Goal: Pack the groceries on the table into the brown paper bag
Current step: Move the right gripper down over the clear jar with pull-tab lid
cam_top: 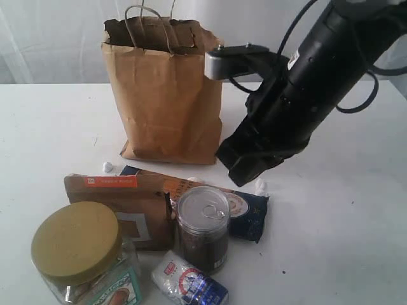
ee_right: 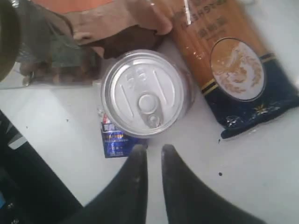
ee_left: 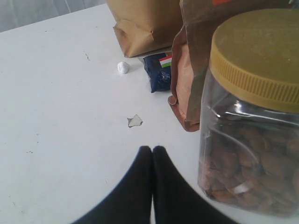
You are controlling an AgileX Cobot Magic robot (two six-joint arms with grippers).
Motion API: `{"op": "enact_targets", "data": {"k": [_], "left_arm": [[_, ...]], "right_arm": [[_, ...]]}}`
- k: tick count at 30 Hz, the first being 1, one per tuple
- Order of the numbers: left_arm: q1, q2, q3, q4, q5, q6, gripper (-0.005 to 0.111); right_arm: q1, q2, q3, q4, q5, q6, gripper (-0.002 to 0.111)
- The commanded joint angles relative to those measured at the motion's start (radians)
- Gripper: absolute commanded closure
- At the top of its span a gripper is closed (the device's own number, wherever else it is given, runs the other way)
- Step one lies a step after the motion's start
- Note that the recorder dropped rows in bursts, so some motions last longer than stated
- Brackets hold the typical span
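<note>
Here, the spaghetti pack's lettering is unreadable; left tool fully closed, right tool narrowly parted.

Exterior view: I see the table running edge to edge. Its top is plain white and matte, with faint scuffs and a few dark specks. The far edge is straight. Behind it hangs a pale backdrop, apparently white fabric with soft vertical folds. Light is even and diffuse, shadows soft and short. Left wrist view: a grey band shows beyond the table edge. Right wrist view: a dark area lies past the edge, too dim for me to identify.
</note>
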Motion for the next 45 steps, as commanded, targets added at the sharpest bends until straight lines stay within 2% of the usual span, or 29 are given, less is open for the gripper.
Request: {"op": "enact_targets", "data": {"k": [1,8,10,16,20,23,27,34,40,45], "left_arm": [[0.001,-0.005,0.0,-0.001,0.002,-0.001,0.107],[0.001,-0.005,0.0,-0.001,0.002,-0.001,0.107],[0.001,-0.005,0.0,-0.001,0.002,-0.001,0.107],[0.001,-0.005,0.0,-0.001,0.002,-0.001,0.107],[0.001,-0.005,0.0,-0.001,0.002,-0.001,0.107],[0.001,-0.005,0.0,-0.001,0.002,-0.001,0.107],[0.001,-0.005,0.0,-0.001,0.002,-0.001,0.107],[0.001,-0.005,0.0,-0.001,0.002,-0.001,0.107],[0.001,-0.005,0.0,-0.001,0.002,-0.001,0.107],[0.001,-0.005,0.0,-0.001,0.002,-0.001,0.107]], "right_arm": [[0.0,0.037,0.013,0.043,0.045,-0.08,0.089],[0.019,0.075,0.013,0.22,0.037,-0.173,0.047],[0.028,0.082,0.013,0.217,0.037,-0.173,0.042],[0.04,0.082,-0.034,0.219,-0.169,-0.168,0.041],[0.04,0.082,-0.16,0.144,-0.176,-0.196,0.041],[0.04,0.082,-0.224,0.033,-0.143,-0.207,0.041],[0.048,0.092,-0.221,-0.065,-0.03,-0.237,0.041],[0.051,0.202,-0.221,-0.073,-0.07,-0.239,0.028],[0.07,0.237,-0.221,-0.073,0.006,-0.239,0.028],[0.075,0.237,-0.221,-0.071,-0.005,-0.239,0.028]]}}
